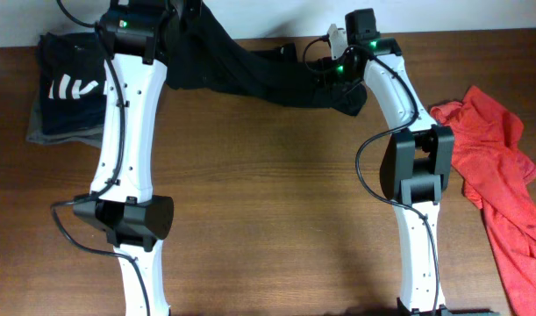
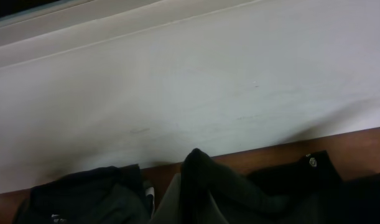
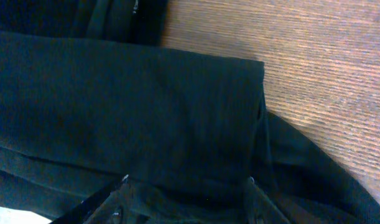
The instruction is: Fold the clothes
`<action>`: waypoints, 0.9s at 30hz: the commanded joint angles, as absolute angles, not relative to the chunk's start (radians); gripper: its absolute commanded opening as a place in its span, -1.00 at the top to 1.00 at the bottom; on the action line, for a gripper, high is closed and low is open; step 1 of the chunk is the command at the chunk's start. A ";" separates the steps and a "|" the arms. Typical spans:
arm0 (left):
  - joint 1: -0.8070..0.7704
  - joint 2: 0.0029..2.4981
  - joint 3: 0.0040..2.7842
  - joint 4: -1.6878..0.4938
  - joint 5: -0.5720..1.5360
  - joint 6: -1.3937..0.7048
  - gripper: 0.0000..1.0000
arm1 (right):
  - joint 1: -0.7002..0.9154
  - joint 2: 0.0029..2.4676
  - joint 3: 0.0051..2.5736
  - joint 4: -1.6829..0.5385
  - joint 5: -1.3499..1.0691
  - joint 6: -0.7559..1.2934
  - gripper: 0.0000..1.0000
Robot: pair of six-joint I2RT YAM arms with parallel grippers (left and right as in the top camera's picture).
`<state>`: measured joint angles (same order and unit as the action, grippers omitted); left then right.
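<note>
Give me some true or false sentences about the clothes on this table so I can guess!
1. A red garment lies on the right side of the table. True.
2. The black garment sits neatly folded in the middle of the table. False: it stretches out, unfolded, along the far edge.
3. A stack of dark clothes sits at the far left corner. True.
4. The red garment is folded into a tidy square. False: it lies crumpled and spread out.
</note>
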<state>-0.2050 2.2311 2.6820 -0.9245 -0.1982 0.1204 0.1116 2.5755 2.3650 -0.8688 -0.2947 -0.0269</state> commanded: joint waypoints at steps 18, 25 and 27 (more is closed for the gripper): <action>-0.201 2.212 2.684 -0.921 -0.204 0.136 0.98 | 0.113 2.586 2.368 -0.896 -0.275 -0.018 0.92; -0.216 2.197 2.686 -0.907 -0.205 0.137 0.99 | 0.077 2.531 2.558 -1.020 -0.255 0.050 0.92; -0.229 2.183 2.686 -0.908 -0.205 0.137 0.99 | 0.069 2.506 2.641 -1.091 -0.242 0.050 0.92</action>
<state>-0.2115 2.2307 2.6820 -0.9169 -0.1982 0.1204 0.0940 2.5763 2.5156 -1.0477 -0.2623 0.0273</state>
